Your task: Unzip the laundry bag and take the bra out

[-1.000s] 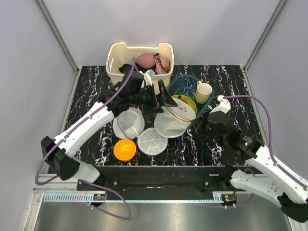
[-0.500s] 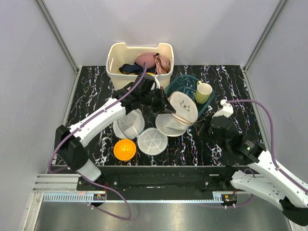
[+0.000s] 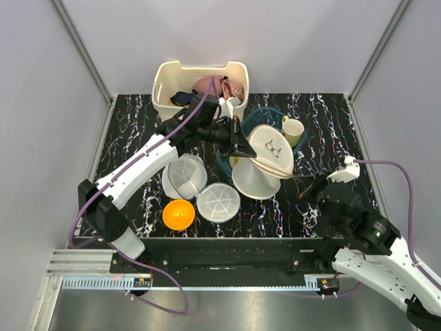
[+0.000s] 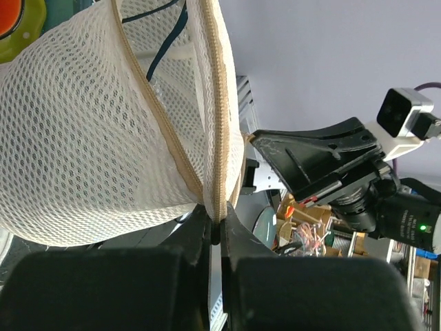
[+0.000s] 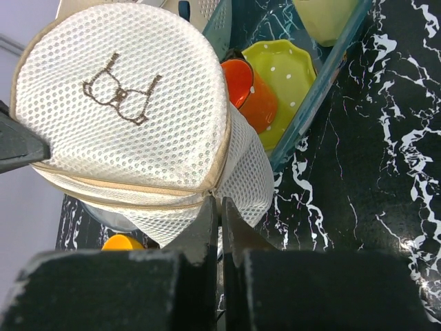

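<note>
The laundry bag is a round cream mesh case with a small dark logo, held tilted above the table's middle. Its two halves gape slightly along the tan zip. My left gripper is shut on the bag's zip seam at the bag's left edge. My right gripper is shut at the zip on the bag's near right side, fingertips against the seam. A thin dark line shows through the mesh; I cannot tell whether it is the bra, which is otherwise hidden.
A cream basket at the back holds a pink bra and dark blue cloth. A teal rack holds a mug, an orange cup and a green plate. Two white ribbed dishes and an orange bowl lie near left.
My left gripper has shut on the bag's seam. The right gripper has pulled away to the near right, still shut. The bag now stands tilted.
</note>
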You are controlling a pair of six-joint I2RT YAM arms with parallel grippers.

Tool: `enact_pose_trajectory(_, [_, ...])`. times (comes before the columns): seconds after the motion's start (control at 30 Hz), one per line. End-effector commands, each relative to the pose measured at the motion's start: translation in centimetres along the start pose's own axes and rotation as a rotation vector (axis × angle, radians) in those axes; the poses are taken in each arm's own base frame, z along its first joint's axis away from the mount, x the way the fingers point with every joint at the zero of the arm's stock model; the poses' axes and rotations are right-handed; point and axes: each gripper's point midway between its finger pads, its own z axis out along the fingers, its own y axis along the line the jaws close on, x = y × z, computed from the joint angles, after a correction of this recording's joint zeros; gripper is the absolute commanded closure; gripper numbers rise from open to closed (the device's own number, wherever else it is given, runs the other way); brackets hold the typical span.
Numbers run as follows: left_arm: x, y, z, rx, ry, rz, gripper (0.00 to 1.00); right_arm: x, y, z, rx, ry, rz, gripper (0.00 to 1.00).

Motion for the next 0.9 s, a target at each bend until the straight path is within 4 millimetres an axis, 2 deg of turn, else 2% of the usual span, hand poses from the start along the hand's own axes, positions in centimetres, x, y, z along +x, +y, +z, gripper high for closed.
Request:
enact_pose_trajectory(0.0, [-1.6,-3.3,-2.3,0.097,-0.045,0.115,1.00,-1.5,-4.6,-1.1,0.201,-0.030,-0.192,1.00])
enact_pose_trajectory(0.03, [-1.6,-3.1,-2.1,0.090,-0.045,0.112,1.00,-2.4,-3.5,-1.5,0.184,-0.027,-0.182,1.00])
enact_pose_trajectory(0.07, [-1.5,-3.1,-2.0,0.088,-0.043,0.112,1.00,-1.9,-3.4,-1.3,0.210,0.020,-0.220,0.97])
enact_pose_trajectory(0.1, [-1.3,-3.1,-1.9,0.084,-0.043,0.120,1.00,-2.0,-2.8,-1.4,0.207,0.044,-0.226,0.82])
enact_pose_trajectory(0.13, [-1.2,-2.8,-1.7,0.075,-0.040,0.118,1.00,-2.4,-2.2,-1.6,0.203,0.053,-0.230,0.51])
enact_pose_trajectory(0.17, [-1.0,-2.5,-1.4,0.064,-0.038,0.117,1.00,-3.3,-1.0,-1.7,0.186,0.052,-0.238,0.43])
enact_pose_trajectory(0.23, [-0.4,-2.1,-0.9,0.052,-0.027,0.125,1.00,-4.1,0.3,-1.7,0.158,0.053,-0.239,0.34])
enact_pose_trajectory(0.27, [-0.4,-1.6,-0.7,0.036,-0.032,0.124,1.00,-4.7,1.5,-1.5,0.134,0.047,-0.247,0.33])
enact_pose_trajectory(0.33, [0.2,-0.7,-0.1,0.017,-0.023,0.121,1.00,-4.9,2.8,-1.1,0.108,0.059,-0.253,0.32])
enact_pose_trajectory(0.37, [0.3,-0.5,0.0,0.019,-0.020,0.122,1.00,-4.9,4.1,-0.3,0.092,0.068,-0.257,0.31])
enact_pose_trajectory(0.53, [1.3,1.1,1.2,-0.012,-0.005,0.134,1.00,-1.7,9.0,3.0,-0.013,0.202,-0.227,0.19])
enact_pose_trajectory(0.57, [1.5,1.2,1.2,-0.012,-0.003,0.145,1.00,-1.1,9.8,4.0,-0.019,0.211,-0.210,0.14])
enact_pose_trajectory(0.67, [2.0,1.8,1.4,-0.024,0.008,0.154,1.00,-1.5,11.2,5.1,-0.026,0.183,-0.150,0.09])
enact_pose_trajectory(0.8, [2.4,2.1,1.4,-0.030,0.013,0.164,1.00,-2.4,11.1,6.3,0.037,0.123,-0.115,0.06])
enact_pose_trajectory(0.87, [2.4,2.2,1.5,-0.036,0.011,0.170,1.00,-2.5,11.8,6.9,0.043,0.124,-0.099,0.05])
